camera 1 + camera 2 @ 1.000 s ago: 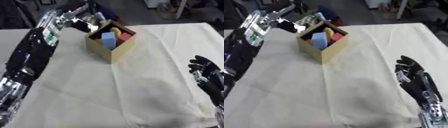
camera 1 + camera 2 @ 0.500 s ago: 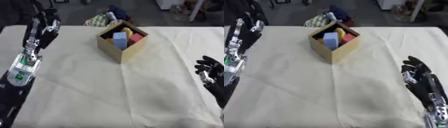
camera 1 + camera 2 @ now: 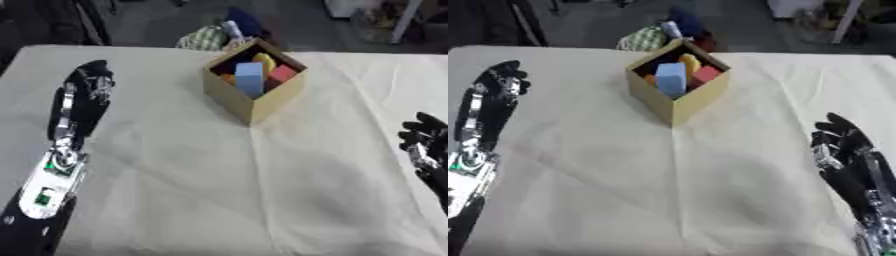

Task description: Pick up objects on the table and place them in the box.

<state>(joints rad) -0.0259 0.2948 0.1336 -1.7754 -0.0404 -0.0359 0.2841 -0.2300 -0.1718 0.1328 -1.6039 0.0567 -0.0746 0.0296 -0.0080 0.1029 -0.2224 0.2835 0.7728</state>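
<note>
The left hand [image 3: 87,87] has drawn back from the box [image 3: 254,82] to the cloth, fingers seemingly relaxed and empty; right hand [image 3: 846,150] rests spread; coloured blocks [image 3: 251,76] sit inside; task looks finished.

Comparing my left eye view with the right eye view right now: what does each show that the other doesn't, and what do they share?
The left eye view shows more of the left arm's silver forearm running down to the lower corner, with the left hand fully in view. Only the right eye view shows the right hand well inside the picture with its forearm below; in the left eye view it is cut by the edge. Both show the cardboard box holding a blue block, a yellow piece and a red piece, on the cream tablecloth, with neither hand holding anything.
</note>
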